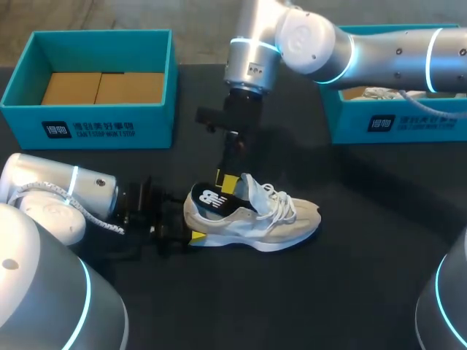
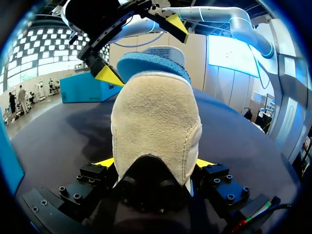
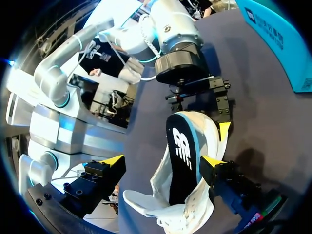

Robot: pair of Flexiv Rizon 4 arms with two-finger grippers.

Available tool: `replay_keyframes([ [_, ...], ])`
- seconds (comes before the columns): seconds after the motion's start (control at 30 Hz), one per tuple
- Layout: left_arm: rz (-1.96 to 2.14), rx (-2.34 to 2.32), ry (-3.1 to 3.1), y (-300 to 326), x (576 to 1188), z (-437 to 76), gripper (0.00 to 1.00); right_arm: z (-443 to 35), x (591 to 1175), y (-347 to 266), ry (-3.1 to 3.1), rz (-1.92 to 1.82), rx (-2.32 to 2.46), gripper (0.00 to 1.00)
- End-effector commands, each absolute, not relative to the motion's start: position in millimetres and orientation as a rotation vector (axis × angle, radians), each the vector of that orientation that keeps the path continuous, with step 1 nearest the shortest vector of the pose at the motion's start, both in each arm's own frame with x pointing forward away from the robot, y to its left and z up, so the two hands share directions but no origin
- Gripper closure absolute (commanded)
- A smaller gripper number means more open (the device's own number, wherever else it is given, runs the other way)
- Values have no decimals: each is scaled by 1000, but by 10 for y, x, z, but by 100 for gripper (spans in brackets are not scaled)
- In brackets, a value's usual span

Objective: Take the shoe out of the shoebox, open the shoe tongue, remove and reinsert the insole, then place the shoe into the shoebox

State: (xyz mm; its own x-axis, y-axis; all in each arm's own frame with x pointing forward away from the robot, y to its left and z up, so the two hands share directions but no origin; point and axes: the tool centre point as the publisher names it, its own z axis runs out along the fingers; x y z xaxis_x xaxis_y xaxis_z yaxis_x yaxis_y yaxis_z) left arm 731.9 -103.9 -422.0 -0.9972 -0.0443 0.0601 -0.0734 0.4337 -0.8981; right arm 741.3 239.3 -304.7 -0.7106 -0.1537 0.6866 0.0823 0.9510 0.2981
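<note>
A beige and white shoe [image 1: 277, 219] lies on its sole mid-table, toe to the right. My left gripper [image 1: 191, 220] comes in low from the left and is shut on the shoe's heel [image 2: 156, 126], one yellow tip against each side. A black insole [image 1: 211, 200] with a white logo sticks up out of the shoe's opening; its blue underside [image 2: 146, 62] faces the left wrist camera. My right gripper [image 1: 228, 182] hangs over the heel end, open, with the insole [image 3: 181, 156] between its spread fingers [image 3: 163, 161]. The laces and tongue [image 3: 195, 209] lie loose.
A teal shoebox [image 1: 87, 124] with cardboard in its bottom stands at the back left. A second teal box [image 1: 394, 125], holding something white, stands at the back right under my right arm. The table is dark cloth.
</note>
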Motion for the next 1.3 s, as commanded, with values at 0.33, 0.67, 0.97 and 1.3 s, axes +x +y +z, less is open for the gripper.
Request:
replay_keyframes([
  [0.33,1650,108,-2638,-1038,7326,-4246,100,-3128,7352,2439,-2307,-425,73,0],
  [0.67,1650,108,-2638,-1038,7326,-4246,100,-3143,7313,2359,-2316,-428,23,0],
  [0.97,1650,108,-2638,-1038,7326,-4246,100,-3185,7369,2398,-2318,-444,37,0],
  [1.3,1650,108,-2638,-1038,7326,-4246,100,-3262,7251,2368,-2299,-459,20,0],
])
